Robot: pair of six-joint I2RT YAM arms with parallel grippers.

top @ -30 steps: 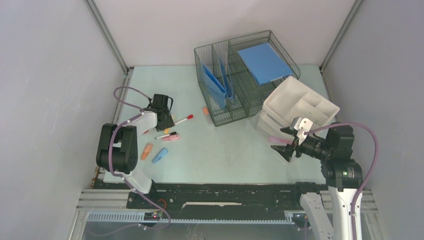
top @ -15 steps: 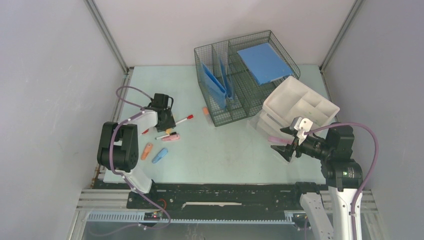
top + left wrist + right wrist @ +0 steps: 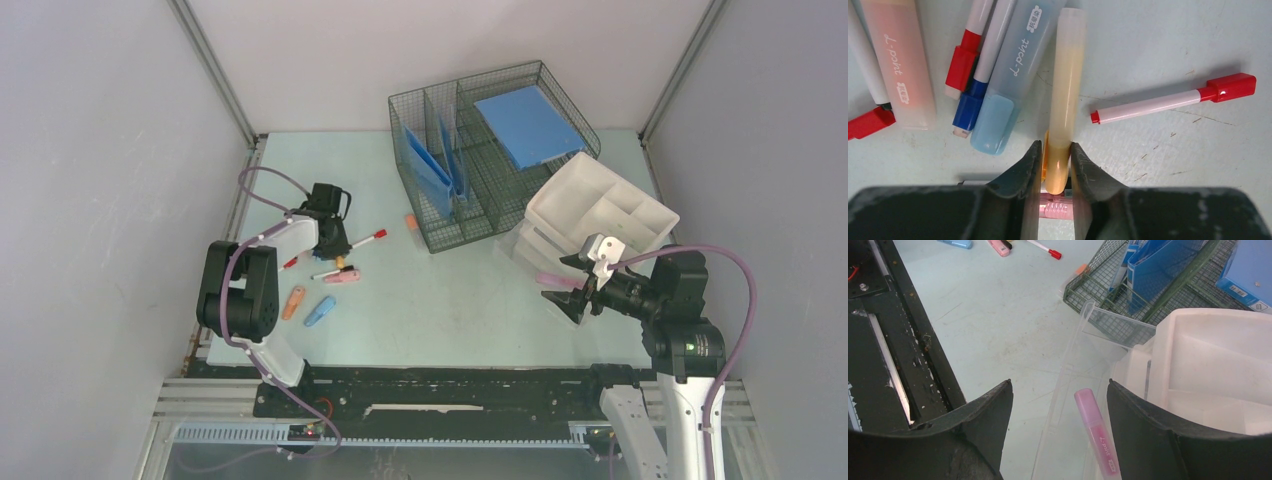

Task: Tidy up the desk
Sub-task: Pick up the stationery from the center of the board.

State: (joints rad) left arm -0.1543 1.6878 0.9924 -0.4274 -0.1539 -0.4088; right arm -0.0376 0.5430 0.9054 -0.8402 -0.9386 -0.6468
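The desk (image 3: 450,300), a pale mint-green top, fills the floor of the grey-walled cell, with a black rail along its near edge where both arms are bolted. On its left part lies a loose scatter of pens, and there the left gripper (image 3: 1055,150) is down at the surface, its two fingers pressed against either side of an orange highlighter (image 3: 1065,90) near one end, the jaws narrowed to that barrel's width. Just beside it lie a blue highlighter (image 3: 1008,75), a peach highlighter (image 3: 898,65) and a red-capped marker (image 3: 1173,100), the last apart from the others. At the far middle stands a wire basket (image 3: 470,228) holding upright blue folders (image 3: 430,165) and a flat blue book (image 3: 527,125). To its right is a white drawer unit (image 3: 600,210) with a clear drawer (image 3: 1118,327) pulled out. The right gripper (image 3: 1058,390) hangs over that drawer with its jaws spread wide and holding nothing; a pink highlighter (image 3: 1096,432) lies in the drawer below them.
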